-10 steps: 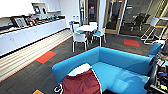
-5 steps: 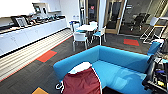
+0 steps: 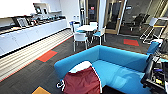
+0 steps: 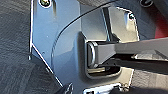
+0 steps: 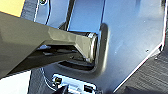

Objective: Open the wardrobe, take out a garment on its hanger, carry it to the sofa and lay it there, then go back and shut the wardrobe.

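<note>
The bright blue sofa [image 3: 117, 68] stands close in front of me in the head view. The garment [image 3: 83, 82], a dark maroon jacket with a white sleeve, lies bunched over the sofa's near left arm and hangs down its front. A strip of red [image 4: 161, 31] shows at the edge of the left wrist view. The hanger is hidden in the cloth, and the wardrobe is hidden from here. In both wrist views the dark plate and jointed bar cover where the fingers are.
White chairs [image 3: 80, 40] and a round table [image 3: 87, 27] stand behind the sofa. A long white counter [image 3: 32, 33] runs along the left wall. Red [image 3: 47, 55] and orange [image 3: 41, 90] carpet tiles mark the dark floor. Dark equipment [image 3: 152, 75] sits at the right edge.
The whole head view has shifted slightly, so the camera moved. The jacket sits in about the same place in the picture, still on the sofa's arm.
</note>
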Tool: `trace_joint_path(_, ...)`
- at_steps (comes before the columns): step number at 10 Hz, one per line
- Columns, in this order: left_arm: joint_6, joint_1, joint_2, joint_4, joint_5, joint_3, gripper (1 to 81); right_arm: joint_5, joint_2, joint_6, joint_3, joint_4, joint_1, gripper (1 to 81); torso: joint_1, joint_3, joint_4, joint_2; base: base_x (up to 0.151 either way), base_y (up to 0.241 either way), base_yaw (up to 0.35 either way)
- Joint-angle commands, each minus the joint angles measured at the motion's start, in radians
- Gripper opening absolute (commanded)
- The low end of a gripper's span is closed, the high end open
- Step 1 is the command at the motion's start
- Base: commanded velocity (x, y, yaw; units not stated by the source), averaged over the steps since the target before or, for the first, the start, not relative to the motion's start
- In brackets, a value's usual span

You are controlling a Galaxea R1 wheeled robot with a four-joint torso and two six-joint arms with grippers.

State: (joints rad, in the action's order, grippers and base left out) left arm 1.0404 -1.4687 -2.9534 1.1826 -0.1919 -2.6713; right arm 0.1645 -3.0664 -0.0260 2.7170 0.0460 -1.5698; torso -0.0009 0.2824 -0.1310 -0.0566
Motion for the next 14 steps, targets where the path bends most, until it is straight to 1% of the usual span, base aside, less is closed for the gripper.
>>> trace_joint_path(1,-0.010,0.027,0.006,0.009,0.035,0.001,81.1,-0.057,-0.014,-0.002,-0.005,0.002,0.020,81.1,0.001,0.000,0.000,0.000,0.000,0.000,0.000)
trace_joint_path(3,-0.010,0.029,0.003,0.008,0.045,0.001,81.1,-0.056,-0.014,-0.002,-0.005,0.002,0.020,81.1,0.001,0.000,0.000,0.000,0.000,0.000,0.000)
trace_joint_path(8,-0.002,0.034,0.011,-0.009,0.042,0.001,81.1,-0.057,-0.014,-0.002,-0.005,0.002,0.016,81.1,0.001,0.000,0.000,0.000,0.000,0.000,0.000)
trace_joint_path(14,-0.003,0.034,0.002,-0.004,0.048,-0.009,81.1,-0.056,-0.014,-0.002,-0.004,0.002,0.015,81.1,0.001,0.000,0.000,0.000,0.000,0.000,0.242)
